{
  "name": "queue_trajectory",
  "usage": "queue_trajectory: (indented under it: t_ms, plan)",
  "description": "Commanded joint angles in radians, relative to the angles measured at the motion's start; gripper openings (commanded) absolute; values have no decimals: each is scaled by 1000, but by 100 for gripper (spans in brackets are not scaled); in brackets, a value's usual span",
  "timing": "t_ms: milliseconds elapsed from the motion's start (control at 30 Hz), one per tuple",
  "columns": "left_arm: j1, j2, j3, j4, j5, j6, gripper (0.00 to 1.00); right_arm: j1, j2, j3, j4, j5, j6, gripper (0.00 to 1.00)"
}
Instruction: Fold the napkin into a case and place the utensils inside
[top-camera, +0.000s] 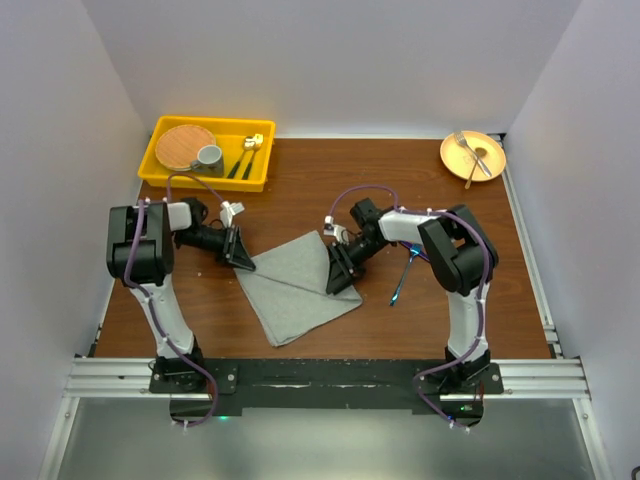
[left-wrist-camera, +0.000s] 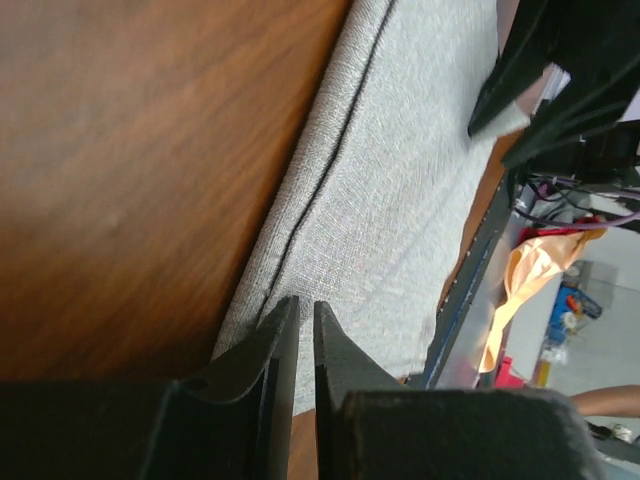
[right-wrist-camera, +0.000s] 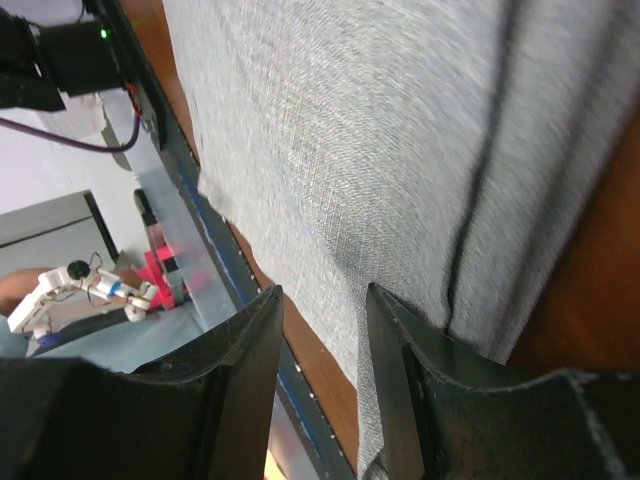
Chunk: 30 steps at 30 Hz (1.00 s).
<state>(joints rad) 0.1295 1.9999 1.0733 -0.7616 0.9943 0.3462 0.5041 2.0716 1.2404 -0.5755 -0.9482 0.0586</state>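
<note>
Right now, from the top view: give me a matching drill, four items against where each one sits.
1 grey cup
2 silver fork
3 blue-handled utensils
4 napkin

A on the orange plate, far right corner
B on the bare table, beside the right arm
C in the yellow tray, far left
D mid-table, partly folded

Pairs: 1-C, 2-A, 3-B, 4-D

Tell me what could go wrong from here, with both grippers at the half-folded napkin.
1. The right gripper is open over the napkin's doubled edge. If it closes, it may catch only one layer and skew the fold.
2. The left gripper seems to pinch only the very corner, so the cloth could slip out.
3. The utensils lie close behind the right gripper, and a pull back could knock them.
</note>
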Motion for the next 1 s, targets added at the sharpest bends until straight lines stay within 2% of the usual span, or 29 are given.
queue_trajectory:
  t_ms: [0, 67, 100, 200, 333, 400, 500, 600, 733, 833, 967]
  plan:
    - [-86, 40, 105, 122, -117, -13, 17, 86, -53, -99, -14, 40, -52, 44]
    - [-120, 39, 141, 110, -128, 16, 19, 131, -79, -105, -27, 14, -52, 47]
    - [-152, 33, 152, 90, -128, 33, 22, 140, -90, -101, -35, -35, -52, 48]
    - [-157, 14, 206, 27, -102, 115, 30, 148, -122, -59, -61, -105, -52, 55]
    - [-130, 33, 327, -148, -21, 255, 41, 126, -101, 105, -289, -129, -216, 60]
    - [-91, 22, 364, -192, 6, 293, 45, 74, -64, 207, -337, -130, -256, 60]
    - [-88, -22, 370, -159, -26, 306, 49, -16, -1, 336, -388, -95, -287, 61]
    - [-93, -30, 373, -110, -83, 278, 52, -78, 73, 474, -417, 9, -312, 61]
    - [-103, -3, 390, -96, -126, 272, 57, -101, 145, 605, -423, 146, -364, 69]
    - [-120, 6, 402, -76, -158, 278, 59, -102, 182, 631, -434, 212, -402, 77]
    - [-120, 17, 419, -58, -172, 264, 59, -101, 208, 623, -420, 267, -425, 78]
